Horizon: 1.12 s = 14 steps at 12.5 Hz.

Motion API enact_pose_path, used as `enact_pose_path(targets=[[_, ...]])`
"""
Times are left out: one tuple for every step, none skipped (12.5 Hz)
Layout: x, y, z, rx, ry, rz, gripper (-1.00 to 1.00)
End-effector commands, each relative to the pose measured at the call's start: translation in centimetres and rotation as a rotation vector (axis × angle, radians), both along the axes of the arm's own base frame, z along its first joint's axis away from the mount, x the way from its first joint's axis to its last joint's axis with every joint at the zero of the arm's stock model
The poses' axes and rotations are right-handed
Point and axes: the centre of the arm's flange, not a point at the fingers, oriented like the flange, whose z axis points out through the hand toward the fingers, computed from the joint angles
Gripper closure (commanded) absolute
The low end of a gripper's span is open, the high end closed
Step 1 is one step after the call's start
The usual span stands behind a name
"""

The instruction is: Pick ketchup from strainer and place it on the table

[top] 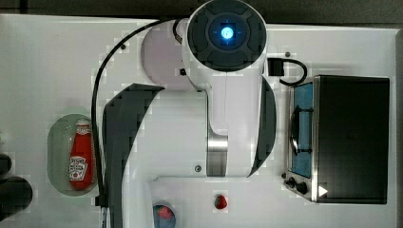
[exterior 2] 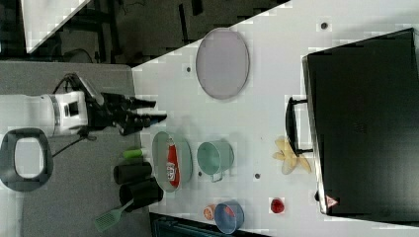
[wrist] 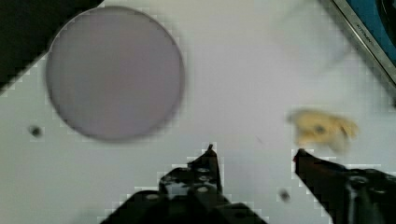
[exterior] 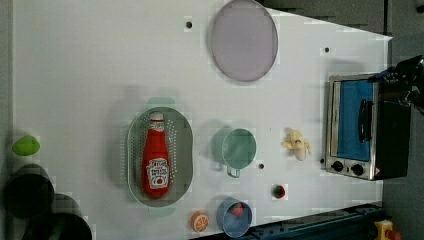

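I see the ketchup (exterior: pixel 156 160) lying in the strainer (exterior: pixel 186 150), cap toward twelve o'clock in the left view; its label looks like Heinz. My gripper (wrist: pixel 254 154) hangs spread, empty.

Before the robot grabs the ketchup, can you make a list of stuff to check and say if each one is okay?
1. Ketchup lying inside the strainer, cap toward the plate: ok.
2. Gripper open with nothing between its fingers: ok.
3. Gripper above the ketchup: not ok; the wrist view shows the plate and the peeled banana below instead.
4. Nothing on top of the ketchup: ok.
5. Bare table beside the strainer for putting it down: ok.
6. Teal cup apart from the strainer: ok.
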Motion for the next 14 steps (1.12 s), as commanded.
enact_pose_path(targets=[[-10.2, -1.4, 9.1, 0.013, -0.016, -0.148, -0.59], [-10.1, -0.6, 9.0, 0.02, -0.018, -0.134, -0.82], [-9.8, 0.7, 8.8, 0.028, -0.021, -0.111, -0.99], [-9.4, 2.3, 8.5, 0.024, -0.023, -0.081, -1.0], [-9.2, 4.0, 8.1, 0.019, -0.024, -0.048, -1.0], [-8.9, 6.0, 7.6, 0.013, -0.023, -0.011, -1.0], [-8.7, 8.2, 7.0, 0.007, -0.018, 0.031, -1.0], [-8.5, 10.7, 6.2, 0.002, -0.016, 0.077, -1.0], [-8.4, 13.2, 5.4, -0.002, -0.012, 0.125, -1.0], [-8.4, 15.7, 4.4, -0.005, -0.007, 0.174, -1.0], [-8.6, 18.5, 3.4, -0.005, -0.003, 0.227, -1.0], [-8.8, 21.2, 2.4, -0.004, -0.003, 0.28, -1.0], [-9.1, 24.0, 1.4, 0.004, -0.012, 0.332, -1.0], [-9.4, 26.5, 0.2, 0.016, -0.015, 0.382, -1.0]])
